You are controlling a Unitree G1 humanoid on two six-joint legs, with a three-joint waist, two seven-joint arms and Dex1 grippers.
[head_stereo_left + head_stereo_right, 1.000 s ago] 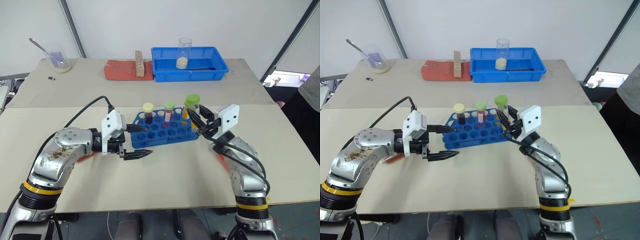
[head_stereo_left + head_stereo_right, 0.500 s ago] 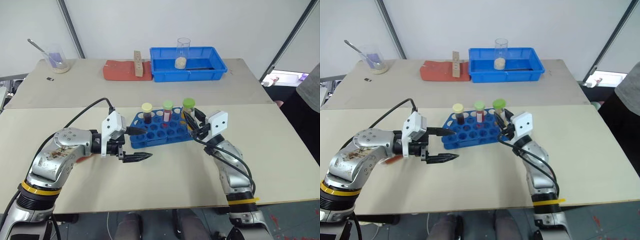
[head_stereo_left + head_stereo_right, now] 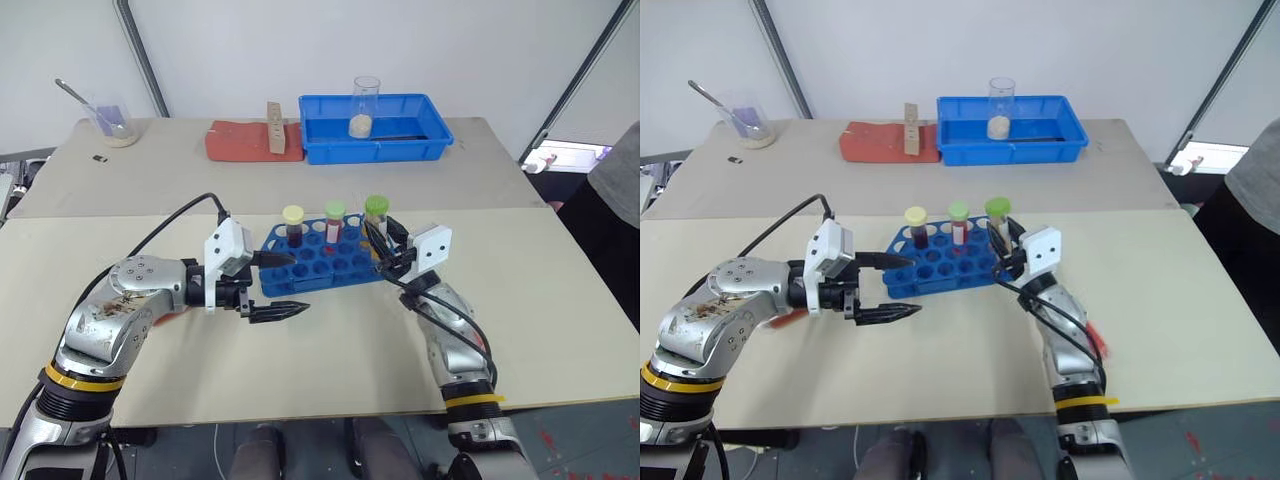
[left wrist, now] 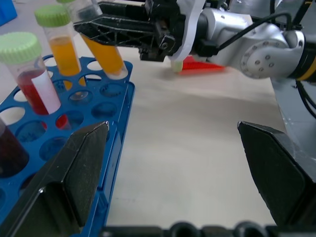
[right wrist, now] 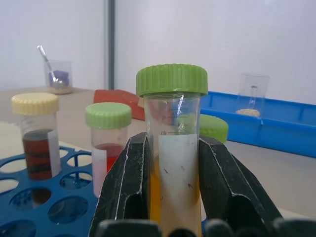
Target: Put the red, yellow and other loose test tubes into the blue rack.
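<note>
Clamping yellow-orange tube (image 5: 173, 163), right gripper (image 5: 170, 173) seemingly lowers it into blue rack (image 3: 320, 265)

Capped tubes (image 3: 334, 222) upright in blue rack (image 3: 322, 262)

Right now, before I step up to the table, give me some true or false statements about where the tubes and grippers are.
1. The right gripper is shut on a yellow-orange tube with a green cap. True.
2. The left gripper holds the dark red-brown tube. False: it is open and holds nothing, beside the left end of the blue rack.
3. The dark red-brown tube, with its pale-yellow cap, stands in the blue rack. True.
4. The bright red tube lies in the blue bin. False: it stands in the rack; the bin holds a clear beaker.
</note>
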